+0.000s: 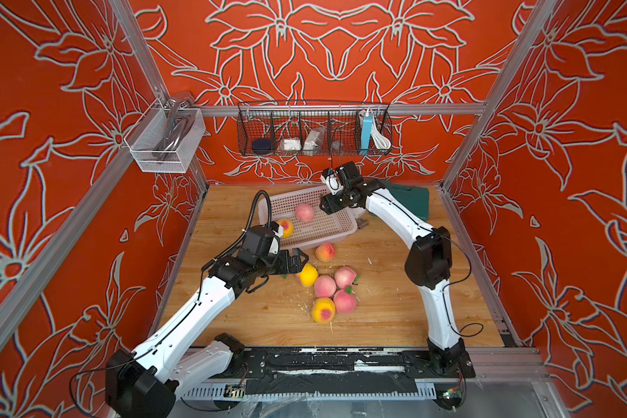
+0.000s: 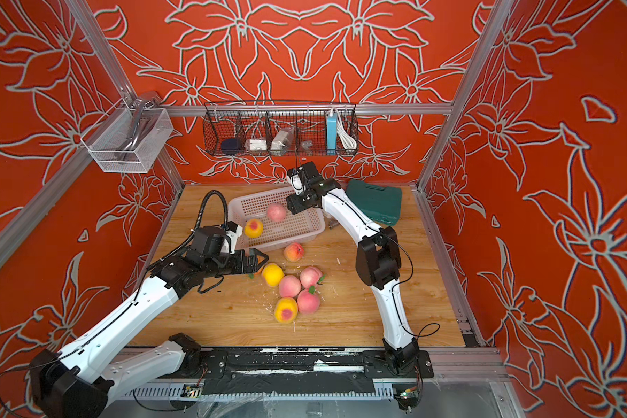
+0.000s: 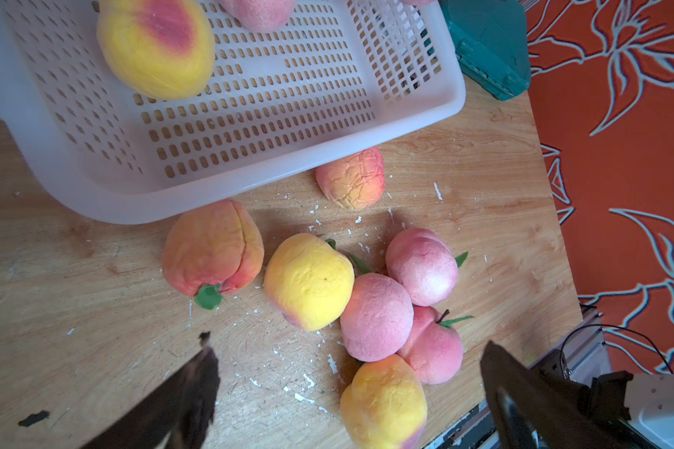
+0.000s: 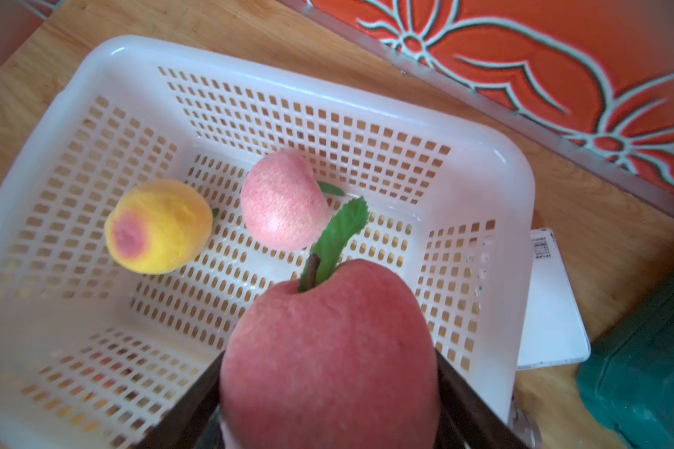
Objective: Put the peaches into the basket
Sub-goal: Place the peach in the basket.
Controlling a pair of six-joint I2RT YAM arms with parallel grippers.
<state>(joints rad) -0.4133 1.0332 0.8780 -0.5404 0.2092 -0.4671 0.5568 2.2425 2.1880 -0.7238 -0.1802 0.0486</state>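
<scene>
Two peaches are seen inside the basket (image 1: 326, 229), a pale pink one (image 1: 304, 211) and a yellow one with a red blush (image 1: 286, 227), lying apart on its perforated floor. A deep pink peach (image 4: 327, 318) with a stalk and a green leaf is clamped between the jaws of the right gripper (image 4: 327, 388), which is held over the basket's end nearest the green case (image 2: 375, 202).

Seven more peaches are found on the wooden table (image 1: 377, 318), in front of the basket. An orange-red one (image 1: 324, 252) lies alone near the rim, and a bunch of five (image 1: 324, 286) is packed together, touching. An orange one (image 3: 213, 248) lies just beside the bunch's plain yellow peach (image 1: 306, 275), hidden in both top views.

The left gripper (image 1: 299, 263) is spread wide and grasps nothing — it is poised above the table next to that yellow peach.
</scene>
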